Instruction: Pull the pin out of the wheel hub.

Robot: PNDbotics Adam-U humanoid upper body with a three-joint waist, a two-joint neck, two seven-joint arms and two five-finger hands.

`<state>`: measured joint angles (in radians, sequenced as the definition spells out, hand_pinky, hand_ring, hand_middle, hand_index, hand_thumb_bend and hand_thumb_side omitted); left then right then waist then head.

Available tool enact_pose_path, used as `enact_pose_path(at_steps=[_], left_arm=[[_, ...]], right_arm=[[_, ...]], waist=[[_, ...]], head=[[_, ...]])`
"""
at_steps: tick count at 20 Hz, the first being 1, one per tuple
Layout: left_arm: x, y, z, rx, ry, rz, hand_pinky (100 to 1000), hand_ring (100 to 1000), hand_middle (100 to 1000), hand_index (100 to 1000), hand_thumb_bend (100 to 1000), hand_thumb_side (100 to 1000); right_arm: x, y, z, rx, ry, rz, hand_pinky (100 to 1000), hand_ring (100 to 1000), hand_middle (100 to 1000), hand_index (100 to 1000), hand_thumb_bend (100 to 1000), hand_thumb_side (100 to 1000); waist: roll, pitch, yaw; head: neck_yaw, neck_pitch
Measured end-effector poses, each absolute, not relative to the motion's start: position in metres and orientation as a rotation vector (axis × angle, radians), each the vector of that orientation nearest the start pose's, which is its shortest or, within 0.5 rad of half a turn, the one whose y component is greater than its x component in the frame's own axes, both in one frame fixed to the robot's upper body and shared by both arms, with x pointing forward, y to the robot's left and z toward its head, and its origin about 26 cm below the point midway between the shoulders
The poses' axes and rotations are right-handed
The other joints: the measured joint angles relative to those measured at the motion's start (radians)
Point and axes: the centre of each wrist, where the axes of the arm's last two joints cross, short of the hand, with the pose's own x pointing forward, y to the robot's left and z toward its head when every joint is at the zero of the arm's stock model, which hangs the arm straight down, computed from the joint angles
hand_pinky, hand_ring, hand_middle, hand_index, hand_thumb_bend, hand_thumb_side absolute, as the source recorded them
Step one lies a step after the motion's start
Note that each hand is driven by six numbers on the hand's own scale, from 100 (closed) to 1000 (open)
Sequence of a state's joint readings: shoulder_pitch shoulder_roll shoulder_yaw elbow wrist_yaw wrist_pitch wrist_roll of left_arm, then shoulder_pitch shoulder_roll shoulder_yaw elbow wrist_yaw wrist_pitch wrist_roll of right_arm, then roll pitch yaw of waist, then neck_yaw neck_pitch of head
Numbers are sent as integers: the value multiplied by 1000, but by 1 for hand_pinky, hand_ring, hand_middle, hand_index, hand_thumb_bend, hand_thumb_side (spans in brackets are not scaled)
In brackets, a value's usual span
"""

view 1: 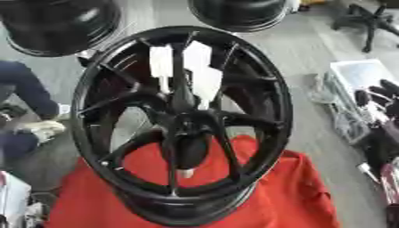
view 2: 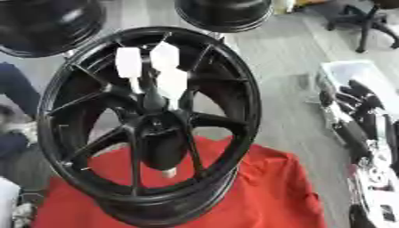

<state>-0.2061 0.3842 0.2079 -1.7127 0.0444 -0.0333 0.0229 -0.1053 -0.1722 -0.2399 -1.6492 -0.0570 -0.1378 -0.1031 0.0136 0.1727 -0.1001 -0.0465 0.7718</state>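
In the left eye view a black wheel hub (view 1: 183, 124) fills the middle, standing on a red cloth (view 1: 288, 196) that spreads under its lower rim. Three white tags (view 1: 195, 67) hang over the upper spokes, just above the hub's centre. Below the centre a dark rounded part runs down to a small pale tip (view 1: 187, 173); whether this is the pin cannot be told. Right of the hub, at the picture's edge, the right hand (view 1: 380, 95) shows as dark fingers pointing up, well apart from the wheel; they look relaxed, not curled on anything. Two more dark wheels (view 1: 59, 24) lie beyond the hub's top.

In the right eye view the same hub sits further left, and the right hand (view 2: 360, 104) is plainer: its black fingers are spread and straight, holding nothing, over a white tray (view 2: 351, 71) to the hub's right. An office chair base (view 2: 366, 24) stands above and right of the hub. The left hand appears in neither view.
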Motion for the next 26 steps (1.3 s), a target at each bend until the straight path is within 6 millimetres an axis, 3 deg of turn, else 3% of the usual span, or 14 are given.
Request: enact_pose_path(at_steps=[4,9,11,12,16,18,26], left_arm=[[321,371,190,499,-2062,-425,718,894,754,732,275,724],[328,369,248,581,-2055,-866,741,893,766,764,306,732],[328,369,255,591,-2032,-957,741,893,766,764,306,732],[329,368,256,591,-2024,-983,781,897,795,824,382,708],[329,353,279,614,-2040,-1187,809,909,835,871,459,681],[329,343,289,630,-2027,-1334,811,908,837,874,478,675],[367,302,275,552,-1910,-1663,808,898,835,872,532,628]], right_arm=[[296,-335,55,-328,-1904,-150,817,792,730,830,572,374],[296,-334,55,-322,-1903,-135,817,792,730,830,573,374],[296,-335,56,-324,-1904,-131,817,792,730,830,573,374],[296,-335,56,-324,-1904,-130,817,792,730,830,574,373],[297,-334,57,-313,-1903,-85,817,792,730,830,575,372],[297,-333,58,-306,-1902,-71,817,792,730,830,575,373],[297,-332,57,-298,-1900,-61,817,792,729,830,573,373]], waist=[[9,-6,-9],[20,-10,-23],[20,-11,-23],[21,-11,-24],[48,-18,-80],[50,-18,-86],[39,-25,-81]], head=[[0,0],[1,0],[1,0],[1,0],[18,0],[25,-1],[23,-1]])
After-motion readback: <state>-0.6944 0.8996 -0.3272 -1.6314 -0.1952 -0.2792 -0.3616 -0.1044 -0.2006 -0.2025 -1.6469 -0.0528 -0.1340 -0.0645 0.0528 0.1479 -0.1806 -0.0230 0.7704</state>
